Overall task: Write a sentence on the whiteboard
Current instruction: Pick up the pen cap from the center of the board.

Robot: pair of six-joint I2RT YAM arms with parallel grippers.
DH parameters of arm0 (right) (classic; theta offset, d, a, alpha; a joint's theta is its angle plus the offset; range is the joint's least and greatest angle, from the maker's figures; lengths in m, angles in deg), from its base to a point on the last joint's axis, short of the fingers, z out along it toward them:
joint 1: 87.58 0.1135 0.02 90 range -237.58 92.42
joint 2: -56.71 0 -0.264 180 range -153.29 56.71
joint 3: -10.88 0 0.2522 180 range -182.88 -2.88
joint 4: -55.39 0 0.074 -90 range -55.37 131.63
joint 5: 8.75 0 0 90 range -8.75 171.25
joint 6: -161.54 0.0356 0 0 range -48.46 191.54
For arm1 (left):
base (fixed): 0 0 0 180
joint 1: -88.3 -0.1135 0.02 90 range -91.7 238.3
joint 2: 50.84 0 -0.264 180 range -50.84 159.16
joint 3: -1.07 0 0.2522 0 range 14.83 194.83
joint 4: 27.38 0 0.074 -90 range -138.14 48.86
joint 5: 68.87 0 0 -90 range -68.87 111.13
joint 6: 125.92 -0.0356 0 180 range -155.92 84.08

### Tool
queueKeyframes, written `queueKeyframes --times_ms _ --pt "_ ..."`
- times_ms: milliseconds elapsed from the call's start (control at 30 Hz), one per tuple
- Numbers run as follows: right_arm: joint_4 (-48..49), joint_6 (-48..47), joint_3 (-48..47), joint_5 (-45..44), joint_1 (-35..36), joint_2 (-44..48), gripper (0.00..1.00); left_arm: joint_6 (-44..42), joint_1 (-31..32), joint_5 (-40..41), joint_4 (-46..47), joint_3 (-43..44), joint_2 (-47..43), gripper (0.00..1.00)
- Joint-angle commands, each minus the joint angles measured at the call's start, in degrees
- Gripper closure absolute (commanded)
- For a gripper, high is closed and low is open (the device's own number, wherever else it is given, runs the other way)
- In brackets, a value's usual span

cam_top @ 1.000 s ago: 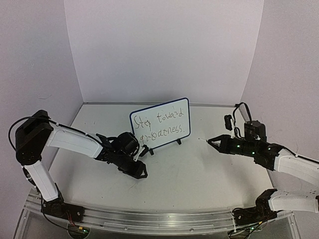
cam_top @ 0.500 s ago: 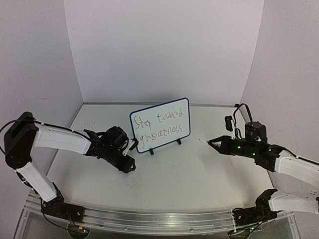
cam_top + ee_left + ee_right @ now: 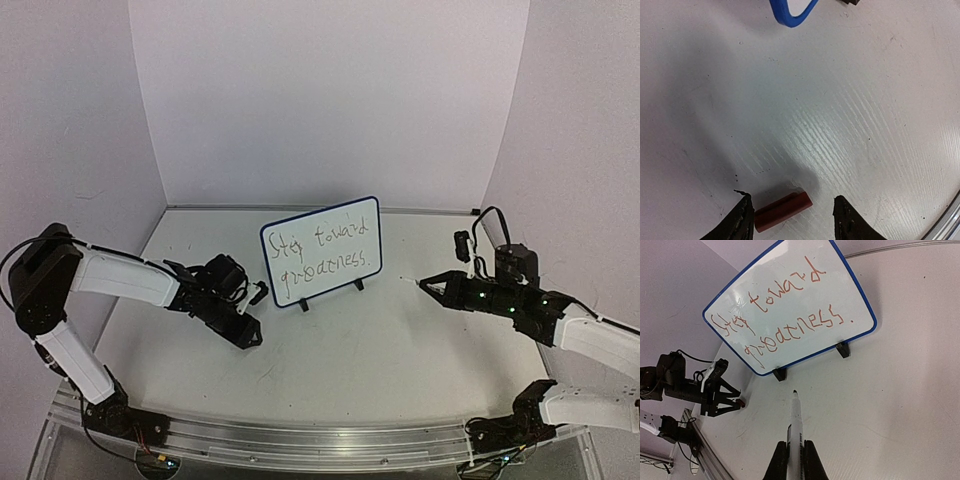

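Whiteboard (image 3: 322, 250), small, white and blue-framed, stood at the centre toward the far side bearing the handwritten sentence (image 3: 790, 315); the right gripper (image 3: 794, 447) clenched a bare-tipped white marker (image 3: 795, 415) to its right, so a stray swing could have smeared ink, while the left gripper (image 3: 792, 200) hung released over a red-brown cap (image 3: 783, 212), possibly touching it.

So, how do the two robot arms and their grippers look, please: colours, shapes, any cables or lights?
The left arm and the right arm have smooth white shell links joined by chunky black joints. The left gripper and the right gripper are black, with tapering pointed fingers. Small green lights glow near the right wrist, and a thin black cable loops above it.
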Motion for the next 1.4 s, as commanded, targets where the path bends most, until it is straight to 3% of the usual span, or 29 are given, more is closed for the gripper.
queueKeyframes --times_ms 0,300,667,967,1367 --pt "1.2 0.4 -0.1 0.8 -0.2 0.8 1.0 0.6 -0.1 -3.4 -1.2 0.2 1.1 0.47" --pt "1.1 1.0 1.0 0.4 -0.2 2.2 1.0 4.6 1.7 -4.5 -4.6 -0.4 1.0 0.48" --pt "1.1 0.8 1.5 0.1 -0.2 2.0 1.0 10.4 8.4 10.8 -13.8 5.0 4.3 0.64" --pt "1.2 0.9 1.8 -0.3 -0.2 2.3 1.0 11.6 10.6 12.0 -15.7 7.7 6.5 0.7" --pt "0.2 0.0 0.7 0.7 -0.1 1.0 1.0 13.9 11.8 11.8 -14.8 5.2 6.1 0.99"
